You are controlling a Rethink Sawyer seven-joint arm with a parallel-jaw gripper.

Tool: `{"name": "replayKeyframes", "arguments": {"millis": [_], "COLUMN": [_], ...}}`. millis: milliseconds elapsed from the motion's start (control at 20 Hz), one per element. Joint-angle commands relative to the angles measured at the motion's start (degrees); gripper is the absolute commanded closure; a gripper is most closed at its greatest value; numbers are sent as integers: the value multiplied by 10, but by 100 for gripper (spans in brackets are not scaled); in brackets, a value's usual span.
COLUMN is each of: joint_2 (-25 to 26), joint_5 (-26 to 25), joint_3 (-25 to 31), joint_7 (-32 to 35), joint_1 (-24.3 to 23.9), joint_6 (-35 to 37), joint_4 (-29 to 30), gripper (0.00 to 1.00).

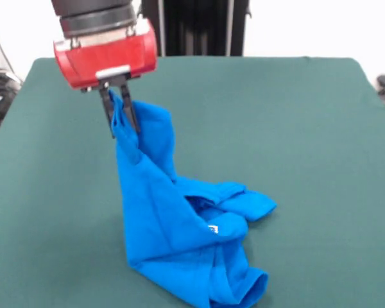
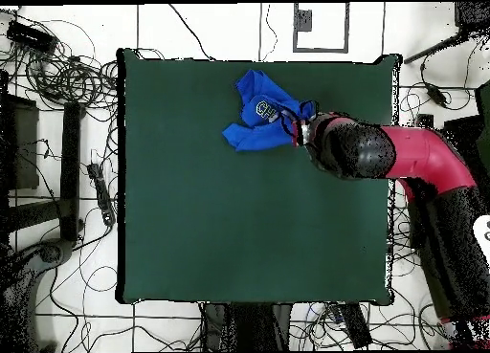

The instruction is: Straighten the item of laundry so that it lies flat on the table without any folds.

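The bright blue T-shirt (image 1: 179,237) hangs as a stretched cone from my gripper (image 1: 120,112), with its lower part bunched and folded on the dark green table (image 1: 295,141) near the front edge. My gripper is shut on a pinch of the shirt's cloth and holds it raised above the table. A small white patch shows on the crumpled part. In the overhead view the shirt (image 2: 258,115) lies near the table's (image 2: 239,215) top edge, with the gripper (image 2: 297,131) at its right side.
The red and black arm (image 2: 421,167) reaches in from the right side of the overhead view. Cables and equipment lie on the floor around the table. A black stand (image 1: 196,25) stands behind the table's far edge.
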Motion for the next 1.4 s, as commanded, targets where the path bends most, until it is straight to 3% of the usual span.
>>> {"name": "replayKeyframes", "arguments": {"millis": [50, 650, 1200, 1400], "joint_2": [49, 99, 134, 139], "joint_5": [-84, -145, -154, -156], "joint_3": [43, 68, 101, 102], "joint_7": [-213, -244, -358, -445], "joint_1": [-8, -43, -101, -128], "joint_6": [-18, -39, 15, 53], "joint_4": [74, 60, 26, 3], "gripper": [100, 100, 100, 100]}}
